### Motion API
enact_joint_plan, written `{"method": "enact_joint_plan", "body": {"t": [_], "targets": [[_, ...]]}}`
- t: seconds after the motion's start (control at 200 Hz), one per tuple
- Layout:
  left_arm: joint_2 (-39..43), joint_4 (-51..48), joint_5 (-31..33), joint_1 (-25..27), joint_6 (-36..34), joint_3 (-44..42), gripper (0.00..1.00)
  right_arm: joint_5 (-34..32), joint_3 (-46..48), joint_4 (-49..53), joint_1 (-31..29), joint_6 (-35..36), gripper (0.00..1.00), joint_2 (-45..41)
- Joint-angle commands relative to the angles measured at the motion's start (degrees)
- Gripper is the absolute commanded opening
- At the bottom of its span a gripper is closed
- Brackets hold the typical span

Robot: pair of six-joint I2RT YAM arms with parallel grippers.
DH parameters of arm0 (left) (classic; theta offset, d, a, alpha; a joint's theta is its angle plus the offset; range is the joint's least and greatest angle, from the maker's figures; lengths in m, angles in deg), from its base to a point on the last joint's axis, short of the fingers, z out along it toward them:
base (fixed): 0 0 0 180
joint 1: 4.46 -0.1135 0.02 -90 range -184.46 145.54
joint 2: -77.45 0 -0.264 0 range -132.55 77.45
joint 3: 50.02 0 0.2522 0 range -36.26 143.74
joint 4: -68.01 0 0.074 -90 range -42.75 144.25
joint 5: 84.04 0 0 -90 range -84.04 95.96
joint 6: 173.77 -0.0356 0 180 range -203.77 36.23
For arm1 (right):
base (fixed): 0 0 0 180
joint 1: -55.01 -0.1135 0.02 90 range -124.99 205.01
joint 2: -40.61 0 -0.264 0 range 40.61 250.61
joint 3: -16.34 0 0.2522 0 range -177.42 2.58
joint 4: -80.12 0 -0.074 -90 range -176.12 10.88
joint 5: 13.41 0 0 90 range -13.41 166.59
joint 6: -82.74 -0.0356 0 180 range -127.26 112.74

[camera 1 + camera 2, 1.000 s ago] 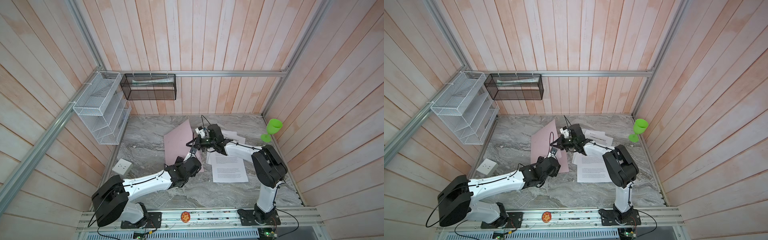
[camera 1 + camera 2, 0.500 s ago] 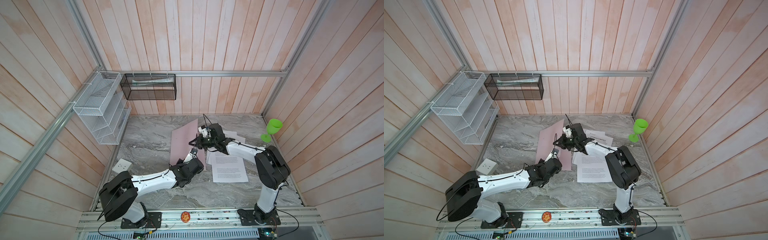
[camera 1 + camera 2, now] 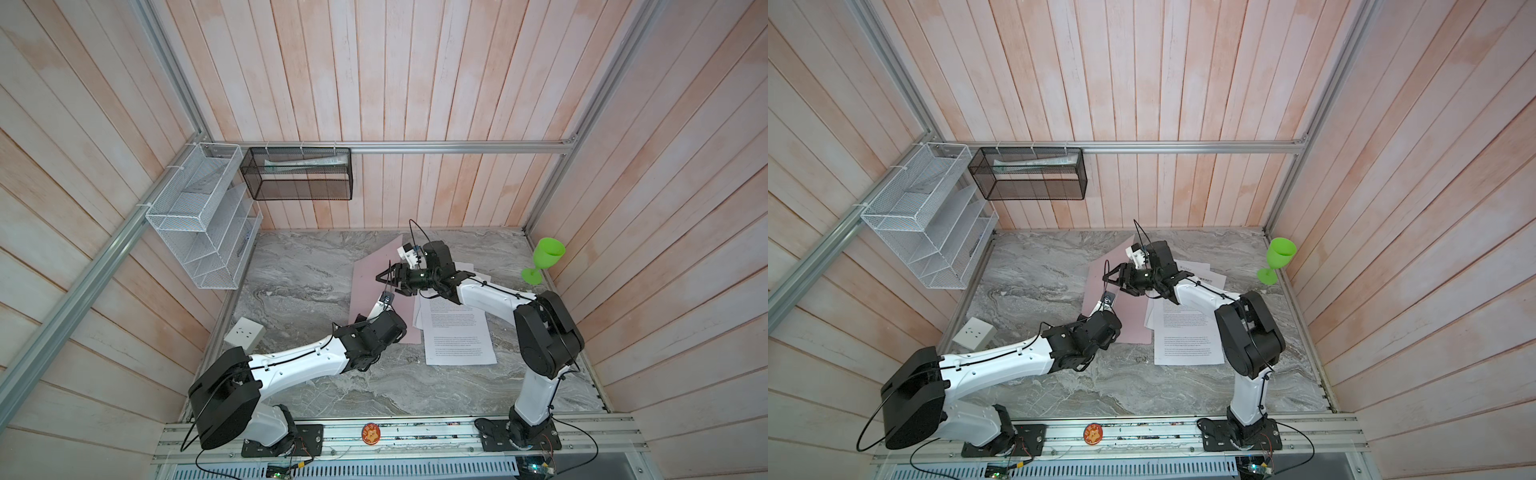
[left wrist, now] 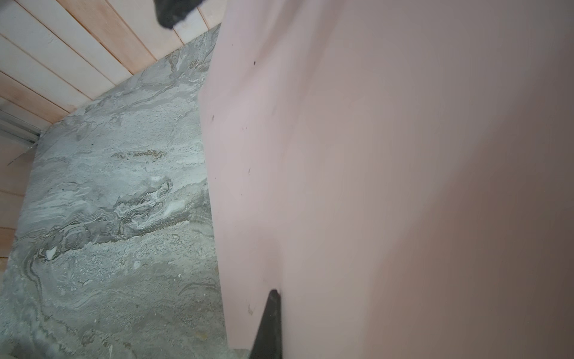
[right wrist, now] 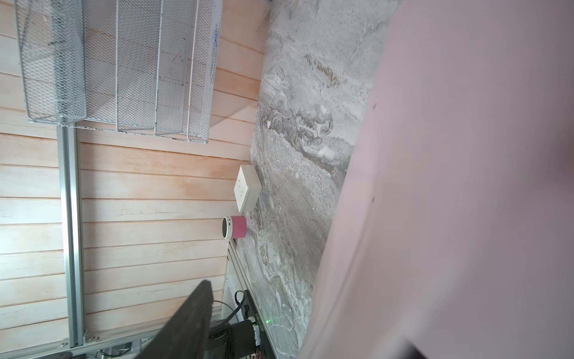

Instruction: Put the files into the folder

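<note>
Pale, pink-tinged wooden planks (image 3: 395, 75) are closing the cell in on three sides, soft even light is washing over them, and aluminium rails (image 3: 457, 147) are running along the back wall and up the corners — a white wire mesh rack (image 3: 199, 224) is hanging on the left wall, a black mesh basket (image 3: 299, 178) is hanging from the back rail. Below, a grey marbled tabletop (image 3: 299, 270) is lying flat, with a white socket box (image 3: 245, 334) sitting at its left edge, a green goblet (image 3: 548, 253) standing upright by the right wall, and a small pink cylinder (image 5: 234, 227) sitting near that box.
</note>
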Motion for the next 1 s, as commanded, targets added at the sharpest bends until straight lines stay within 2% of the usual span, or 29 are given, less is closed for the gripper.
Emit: {"method": "enact_joint_plan", "body": {"t": [0.0,0.18,0.255,0.45,0.595,0.62,0.83,0.995], "targets": [[1.5,-1.0,-3.4,0.0,2.6,1.4,0.0,1.3,-0.2,0.0,2.3,2.7,0.68,-3.4],[2.5,-3.3,-4.0,-0.3,5.4,1.9,0.0,2.6,2.1,-2.3,5.2,2.5,0.79,-4.5],[3.0,-4.5,-3.9,-0.4,6.7,2.1,0.0,2.9,2.7,-2.9,6.3,2.2,0.8,-4.5],[6.8,-6.1,-4.9,-0.7,10.4,0.9,0.0,2.4,4.6,-5.1,8.1,0.5,0.78,-4.5],[10.1,-5.8,-8.4,-1.5,13.4,-1.1,0.0,1.6,4.5,-5.3,8.1,0.4,0.76,-3.6],[10.7,-5.5,-8.9,-3.4,13.7,-1.6,0.0,1.7,4.5,-5.4,8.0,0.2,0.76,-3.4],[16.5,-4.6,-11.1,-5.1,17.5,-5.4,0.0,1.7,6.1,-9.1,7.8,-2.5,0.75,-3.3],[18.7,-2.5,-13.5,-6.1,19.7,-8.5,0.0,4.4,3.5,-10.5,8.0,-3.3,0.76,-2.9]]}}
